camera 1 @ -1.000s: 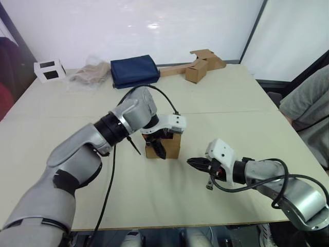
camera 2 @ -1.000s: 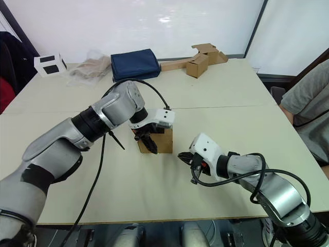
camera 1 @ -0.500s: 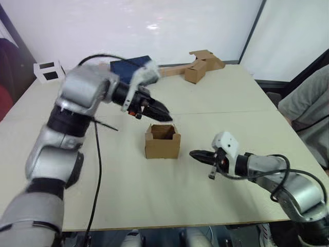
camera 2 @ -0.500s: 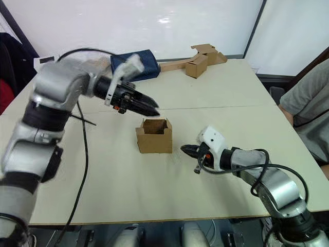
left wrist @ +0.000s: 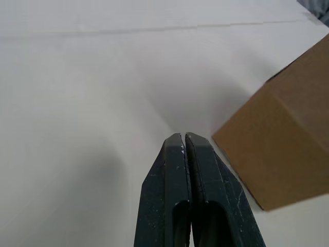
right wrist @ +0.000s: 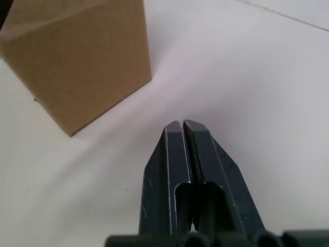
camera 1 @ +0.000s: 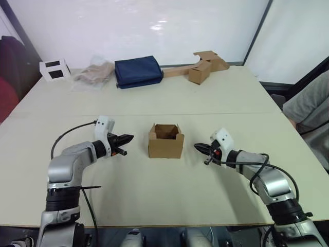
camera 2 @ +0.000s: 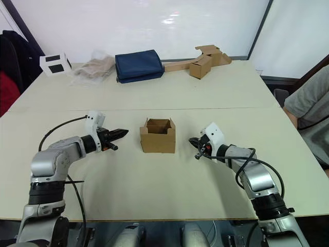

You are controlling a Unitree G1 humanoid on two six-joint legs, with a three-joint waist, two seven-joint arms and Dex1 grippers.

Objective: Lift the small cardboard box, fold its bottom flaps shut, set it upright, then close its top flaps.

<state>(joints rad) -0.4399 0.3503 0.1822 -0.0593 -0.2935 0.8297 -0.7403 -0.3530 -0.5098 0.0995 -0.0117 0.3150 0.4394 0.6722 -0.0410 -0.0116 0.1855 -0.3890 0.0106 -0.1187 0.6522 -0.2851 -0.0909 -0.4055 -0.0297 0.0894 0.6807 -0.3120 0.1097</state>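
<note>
Step in hand, as I judge it: box set upright, top flaps not yet closed, both arms poised for the closing pass. Small cardboard box (camera 1: pixel 166 141) stands mid-table (camera 1: pixel 169 200), open end up, plain brown corrugated, roughly cubic, its short top flaps standing up around the opening; interior looks empty. Left gripper (camera 1: pixel 127 138) sits low, left of the box, clear of it, fingers pressed together with nothing held. Right gripper (camera 1: pixel 198 147) mirrors it on the right, also pinched closed and empty, tip aimed at the box wall. Next move likely calls for raising one tip above the rim and pushing a flap inward and down, the other steadying the side.
</note>
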